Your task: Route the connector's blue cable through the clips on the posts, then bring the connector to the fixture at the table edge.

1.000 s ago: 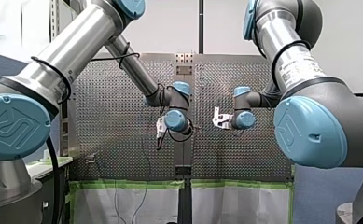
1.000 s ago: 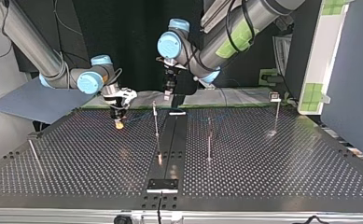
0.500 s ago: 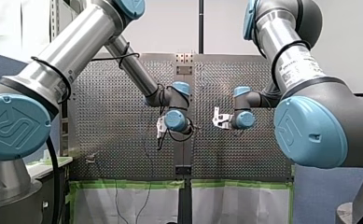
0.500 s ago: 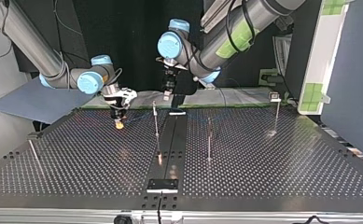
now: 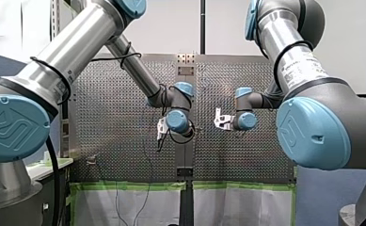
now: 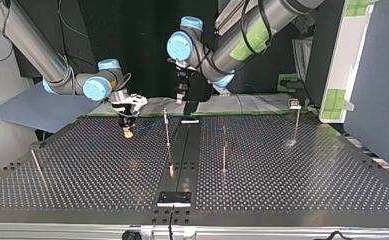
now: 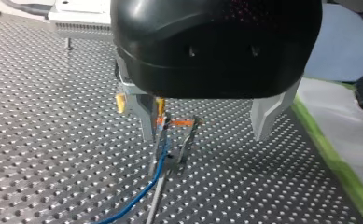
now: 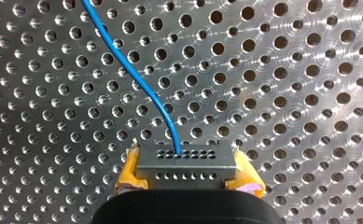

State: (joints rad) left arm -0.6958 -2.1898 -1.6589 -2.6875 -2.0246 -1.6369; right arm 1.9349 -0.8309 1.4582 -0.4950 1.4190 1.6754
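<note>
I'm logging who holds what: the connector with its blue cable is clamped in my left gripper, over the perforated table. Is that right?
Not quite. The connector with its blue cable is clamped in my right gripper, between its yellow pads, over the perforated table. The right wrist view shows it. My left gripper is open.

So in the top view, my right claw [image 6: 127, 131] is at the far left of the perforated metal bench [image 6: 292, 190]. The small grey block connector [image 8: 186, 163] sits between its fingers, with the thin blue cable [image 8: 142, 84] running ahead. The slim metal post [image 6: 167, 127] is just right of it, and my left claw [image 6: 181, 100] is above and behind that. A second post [image 6: 224, 150] and a third post [image 6: 296, 122] stand further right, and the flat black fixture plate [image 6: 174, 198] is at the near edge.
</note>
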